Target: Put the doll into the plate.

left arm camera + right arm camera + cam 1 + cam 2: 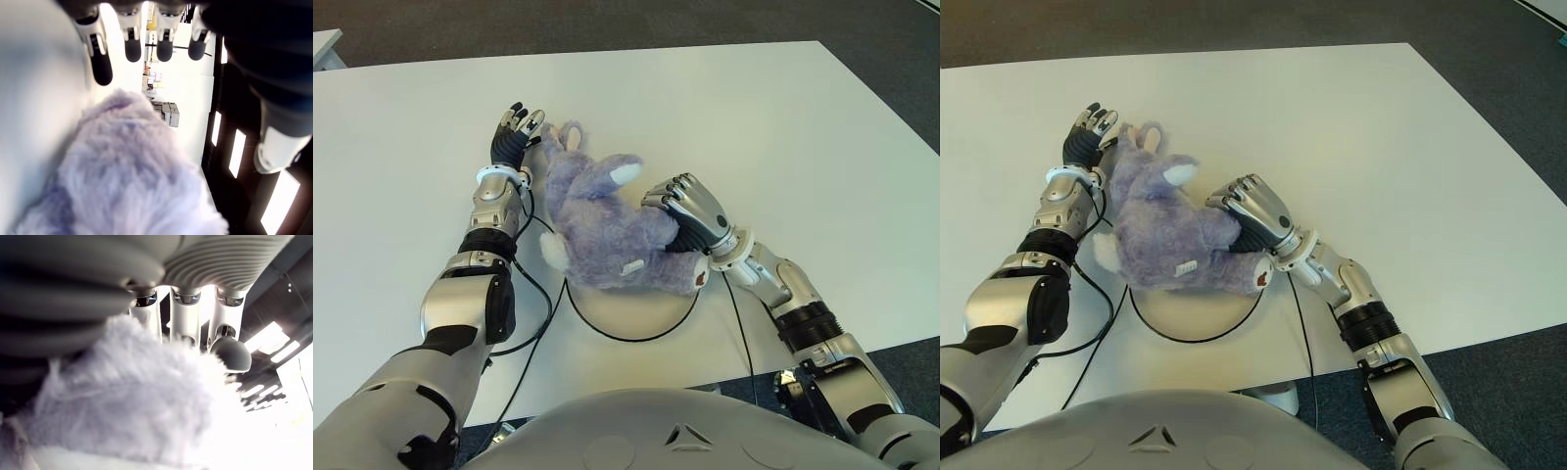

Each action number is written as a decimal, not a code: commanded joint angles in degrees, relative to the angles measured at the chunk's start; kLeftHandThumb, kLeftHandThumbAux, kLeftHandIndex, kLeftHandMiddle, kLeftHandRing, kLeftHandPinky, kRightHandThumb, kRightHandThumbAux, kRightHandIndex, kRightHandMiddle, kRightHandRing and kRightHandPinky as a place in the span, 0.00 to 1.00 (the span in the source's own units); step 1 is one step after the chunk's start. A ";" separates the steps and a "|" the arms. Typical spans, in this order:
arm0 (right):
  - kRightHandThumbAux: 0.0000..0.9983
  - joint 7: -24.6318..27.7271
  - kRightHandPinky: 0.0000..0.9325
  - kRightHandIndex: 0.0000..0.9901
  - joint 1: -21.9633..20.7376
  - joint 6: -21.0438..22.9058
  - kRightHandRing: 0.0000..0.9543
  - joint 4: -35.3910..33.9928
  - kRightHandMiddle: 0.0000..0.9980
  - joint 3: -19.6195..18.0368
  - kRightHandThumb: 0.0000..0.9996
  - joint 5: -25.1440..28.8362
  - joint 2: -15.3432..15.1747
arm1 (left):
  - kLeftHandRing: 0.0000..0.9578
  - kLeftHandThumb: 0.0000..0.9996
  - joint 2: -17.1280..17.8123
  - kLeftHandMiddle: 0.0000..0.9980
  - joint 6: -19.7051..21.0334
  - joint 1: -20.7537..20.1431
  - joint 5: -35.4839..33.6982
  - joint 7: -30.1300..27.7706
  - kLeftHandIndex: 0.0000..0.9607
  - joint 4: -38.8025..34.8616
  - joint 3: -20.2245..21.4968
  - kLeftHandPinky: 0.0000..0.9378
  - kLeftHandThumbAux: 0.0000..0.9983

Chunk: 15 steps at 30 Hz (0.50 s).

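Both robot hands are on the doll: right robot hand curled gripping it, left robot hand spread flat beside it. Doll lies partly over the plate on the table.

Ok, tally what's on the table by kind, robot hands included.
Purple plush doll: 1
White plate with dark rim, under the doll: 1
Robot hands: 2, left hand open beside the doll, right hand curled on it
Total: 4

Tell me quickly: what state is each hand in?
Left hand: open, fingers straight beside the doll.
Right hand: shut on the doll.
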 commanded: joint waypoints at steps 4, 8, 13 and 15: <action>0.53 1.22 0.81 0.60 1.46 1.35 0.81 -0.19 0.79 1.26 0.21 -0.71 0.20 | 0.03 0.12 -0.21 0.04 2.97 2.30 0.12 -0.47 0.00 2.26 0.06 0.04 0.59; 0.54 1.23 0.83 0.60 1.55 1.86 0.80 -0.41 0.79 1.33 0.22 -0.81 0.19 | 0.03 0.12 -0.23 0.04 2.90 2.32 0.07 -0.46 0.00 2.24 0.10 0.03 0.59; 0.54 1.05 0.84 0.62 1.56 2.53 0.82 -0.55 0.80 1.42 0.21 -1.04 0.13 | 0.03 0.12 -0.27 0.04 2.85 2.27 0.10 -0.41 0.00 2.28 0.08 0.02 0.60; 0.54 0.95 0.85 0.62 1.59 2.82 0.82 -0.63 0.80 1.47 0.21 -1.18 0.14 | 0.02 0.12 -0.25 0.03 2.86 2.26 0.13 -0.40 0.00 2.27 0.05 0.02 0.59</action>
